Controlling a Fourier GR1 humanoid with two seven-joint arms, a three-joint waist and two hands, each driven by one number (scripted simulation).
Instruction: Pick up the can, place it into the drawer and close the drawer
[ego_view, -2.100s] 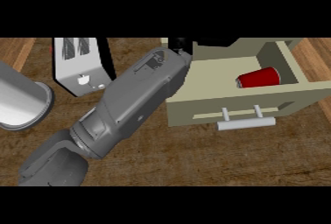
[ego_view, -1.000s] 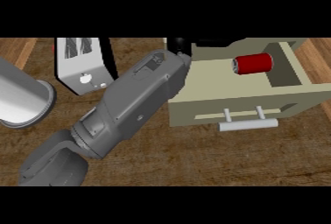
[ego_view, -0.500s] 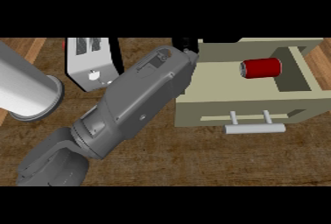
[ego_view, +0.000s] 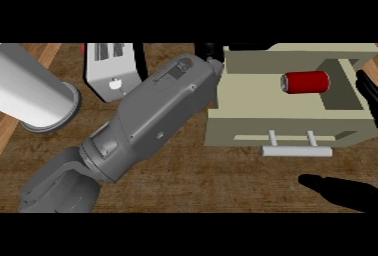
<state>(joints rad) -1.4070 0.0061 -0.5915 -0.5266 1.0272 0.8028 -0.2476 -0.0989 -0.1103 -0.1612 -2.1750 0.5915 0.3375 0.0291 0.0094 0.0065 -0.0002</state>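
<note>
Most of my frame is wooden counter (ego_view: 192, 185), running from edge to edge under everything else. Next in size is the left forearm (ego_view: 148, 120), a grey bulk that comes in from the lower left corner and slants up to the top centre. It crosses in front of the toaster's right side and ends just at the drawer's upper left corner.

I see the drawer (ego_view: 247, 102) filling the upper right of the frame. It is a beige box, pulled open, with its front panel facing the bottom of the frame. At the upper left a silver cylinder (ego_view: 33, 95) lies tilted, with its round end pointing down and right, close to the forearm. A white toaster (ego_view: 111, 75) sits at the top between the cylinder and the forearm, slots toward the top edge.

My right hand (ego_view: 347, 192) shows at the right edge, its fingers overlapping the drawer's right end and its thumb below the drawer. Its black fingers are stretched out toward the left and hold nothing.

The can (ego_view: 305, 82), red, lies on its side inside the drawer, near the back wall. A pale handle (ego_view: 295, 151) juts from the drawer front on two posts.

Smallest is the left hand (ego_view: 212, 50), a black sliver at the forearm's tip against the drawer's corner, and I cannot tell whether it is open or closed
</note>
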